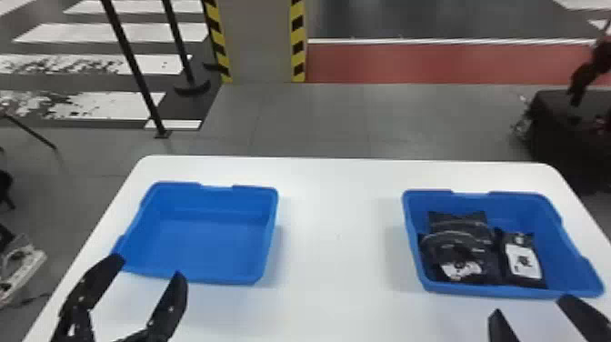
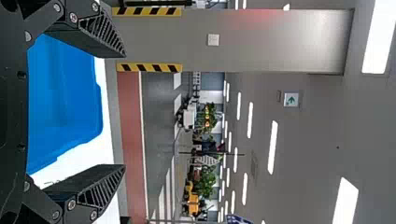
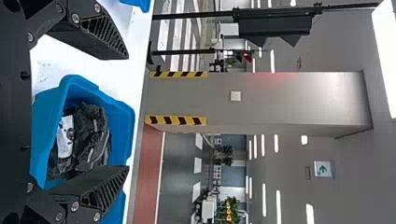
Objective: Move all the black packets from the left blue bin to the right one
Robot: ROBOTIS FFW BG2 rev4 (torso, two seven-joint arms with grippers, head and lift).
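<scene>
Black packets (image 1: 459, 254): lying in your right blue bin (image 1: 523, 293), bench's (image 1: 336, 264) three o'clock.
Left blue bin (image 1: 204, 245): at your nine o'clock.
Left gripper (image 1: 149, 267): spread, eight o'clock.
Right gripper (image 1: 532, 304): spread, four o'clock.

A grey pillar (image 1: 260, 43) with yellow-and-black striped edges (image 1: 297, 45) stands on the grey floor (image 1: 313, 118), beyond the white surface (image 1: 336, 213). Right of the pillar runs a red floor band (image 1: 432, 63); left of it, black posts (image 1: 134, 63) stand by worn white stripes (image 1: 113, 34). The pillar bears a square plate (image 2: 213, 39). Farther off than the pillar are green plants (image 2: 205, 182), under a grey ceiling (image 2: 317, 135) with bright strip lights (image 2: 272, 147).
</scene>
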